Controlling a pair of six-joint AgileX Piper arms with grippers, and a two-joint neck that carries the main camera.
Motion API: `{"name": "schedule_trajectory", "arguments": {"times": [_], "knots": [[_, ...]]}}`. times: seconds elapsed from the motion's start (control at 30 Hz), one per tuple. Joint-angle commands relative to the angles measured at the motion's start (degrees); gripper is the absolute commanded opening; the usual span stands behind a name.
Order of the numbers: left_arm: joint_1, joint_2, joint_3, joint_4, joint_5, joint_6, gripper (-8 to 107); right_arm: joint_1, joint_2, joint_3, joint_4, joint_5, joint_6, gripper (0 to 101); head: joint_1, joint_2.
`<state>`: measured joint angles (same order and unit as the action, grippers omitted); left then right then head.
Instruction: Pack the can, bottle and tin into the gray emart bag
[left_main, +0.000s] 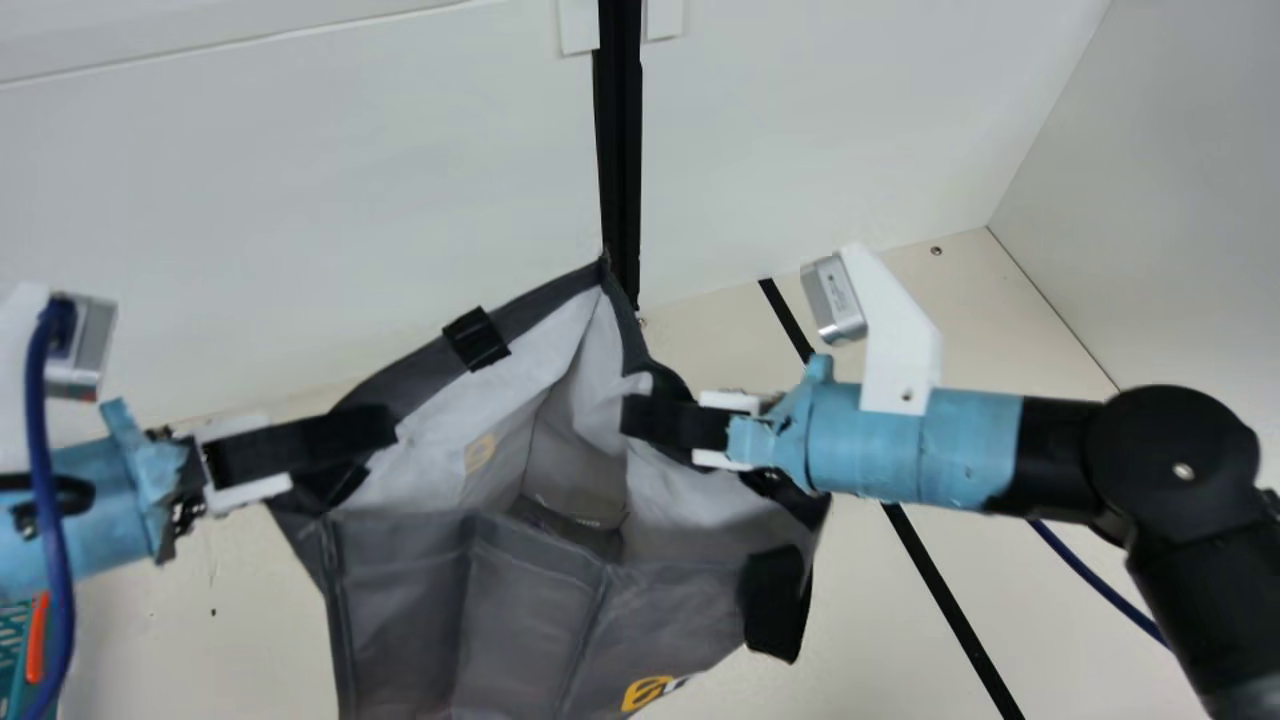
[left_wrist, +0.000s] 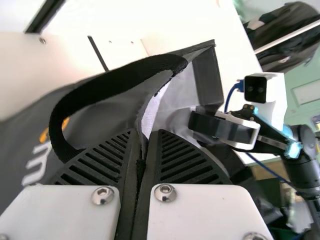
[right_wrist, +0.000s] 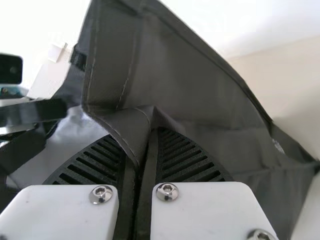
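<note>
Gray fabric forms the emart bag (left_main: 530, 590), which sits between the two arms over the cream counter (left_main: 960, 420), its mouth spread wide and its pale lining (left_main: 430, 455) showing. The left end effector (left_main: 388, 430) is clamped on the bag's rim on one side; the right end effector (left_main: 630, 413) pinches the rim opposite. Beside the left one's fingers curves a black strap handle (left_wrist: 112, 82). An orange logo (left_main: 648, 692) marks the bag's outside. A teal-and-orange item (left_main: 22, 650), partly cut off, lies at the main view's lower left.
</note>
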<state>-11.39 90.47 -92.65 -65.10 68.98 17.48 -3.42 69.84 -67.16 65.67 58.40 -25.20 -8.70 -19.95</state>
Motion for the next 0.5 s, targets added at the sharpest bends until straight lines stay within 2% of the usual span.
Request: {"name": "schedule_trajectory", "arguments": {"times": [0.0,0.27,0.47], "knots": [[-0.18,3.46,-3.84,0.80,-0.06,0.41,10,1.20,2.66,-1.09,0.47,-1.13,-2.19,0,-1.30,-0.05],[-1.12,12.18,-15.34,4.50,0.10,1.45,10,4.95,9.68,-5.49,1.19,-6.04,-9.38,0,-1.30,-0.05],[-1.94,16.83,-22.18,6.74,0.02,1.09,10,6.49,12.66,-6.97,2.72,-8.85,-13.74,0,-1.30,-0.05]]}}
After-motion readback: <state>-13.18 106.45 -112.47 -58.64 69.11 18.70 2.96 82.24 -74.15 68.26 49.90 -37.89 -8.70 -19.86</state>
